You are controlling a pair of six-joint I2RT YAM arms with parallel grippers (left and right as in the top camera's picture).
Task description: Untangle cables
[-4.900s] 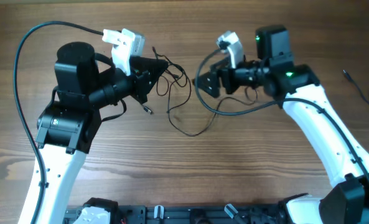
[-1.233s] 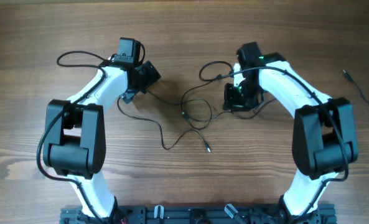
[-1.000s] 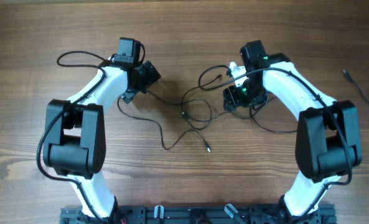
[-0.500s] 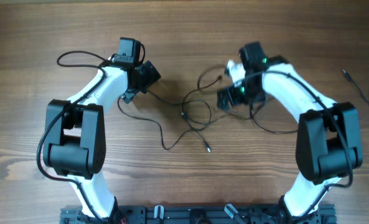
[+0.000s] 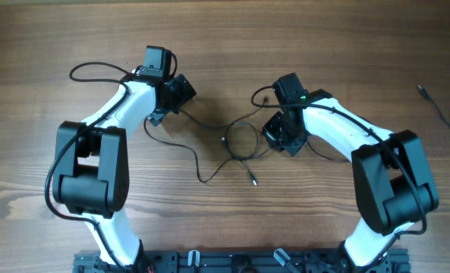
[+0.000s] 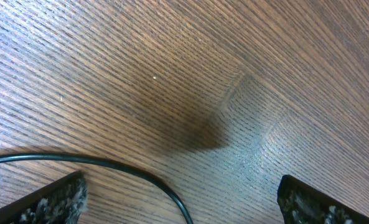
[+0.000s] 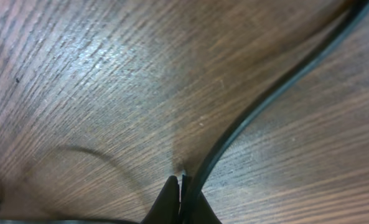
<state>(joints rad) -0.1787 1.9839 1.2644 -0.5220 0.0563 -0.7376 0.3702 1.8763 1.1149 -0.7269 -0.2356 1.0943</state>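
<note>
The cables are thin black wires spread between the two arms. They form a loop with a small knot point(image 5: 226, 141), and one strand ends in a plug point(image 5: 253, 182). My right gripper point(image 5: 273, 130) is low at the loop's right side. In the right wrist view its tips point(image 7: 182, 185) are pressed together, and a black cable point(image 7: 277, 93) runs straight into them. My left gripper point(image 5: 182, 92) stands wide open at the strands' far left end. A cable point(image 6: 128, 169) lies on the wood between its fingers point(image 6: 53, 200), touching neither.
Another thin black cable point(image 5: 446, 115) lies loose at the table's right edge. The left arm's own thick black cable point(image 5: 95, 70) arcs behind it. The arm bases stand along the near edge point(image 5: 232, 262).
My right gripper moved toward the near edge, up to the loop, and went from open to shut. The upper strand shifted with it. The left arm has come down, and its gripper went from shut to wide open.
</note>
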